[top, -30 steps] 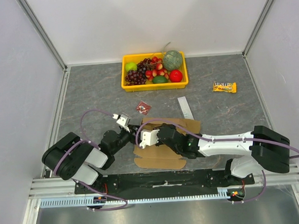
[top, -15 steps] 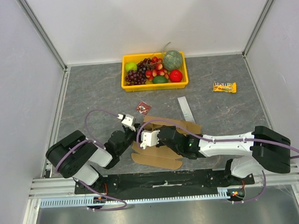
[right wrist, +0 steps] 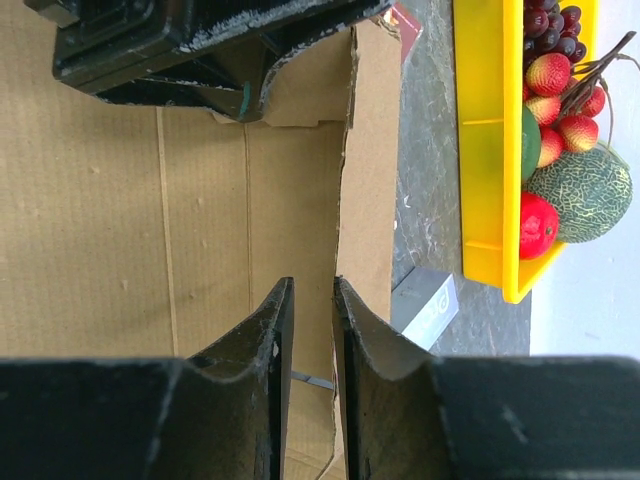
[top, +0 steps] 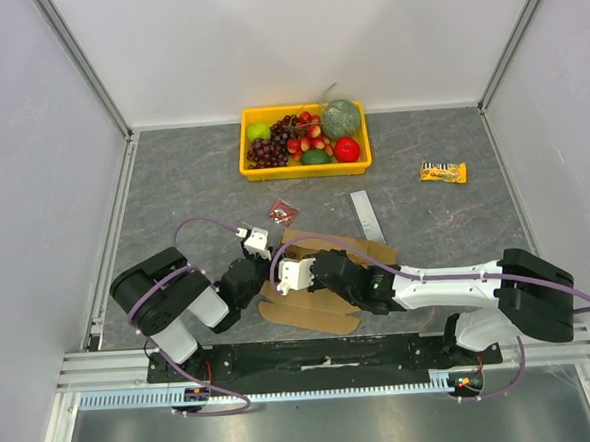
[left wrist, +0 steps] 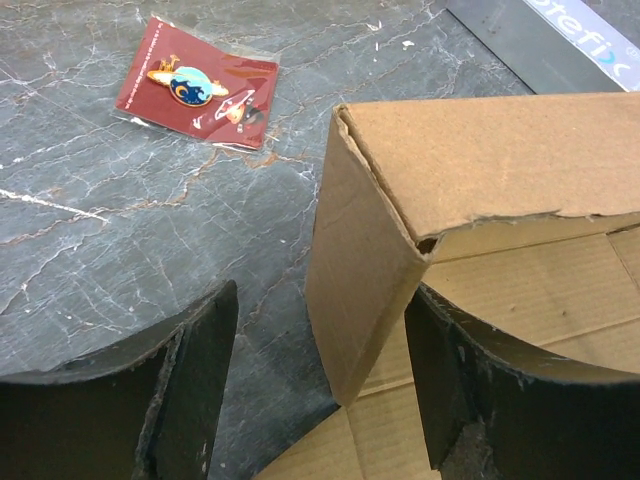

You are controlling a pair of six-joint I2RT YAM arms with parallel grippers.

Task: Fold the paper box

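- Left gripper [left wrist: 320, 300] stands wide open, its black fingers [left wrist: 190, 380] on either side of a raised corner of the paper box [left wrist: 480, 150]. Neither finger plainly touches the cardboard.
- Right gripper [right wrist: 312, 290] is nearly closed, pinching the thin edge of an upright panel of the same box.
- From above, the brown box lies on the grey table [top: 193, 187] near its front edge, between the two arms, with flat notched flaps toward their bases.
- Left wrist view shows the printed face of a red packet [left wrist: 198, 83] just beyond the box, and the end of a grey strip [left wrist: 560, 40].
- Right wrist view shows the box's creased inner face and a yellow tray [right wrist: 480, 150] of fruit, unseen from the left wrist.
- Only the top view shows a snack bar [top: 442, 172], well apart at far right.
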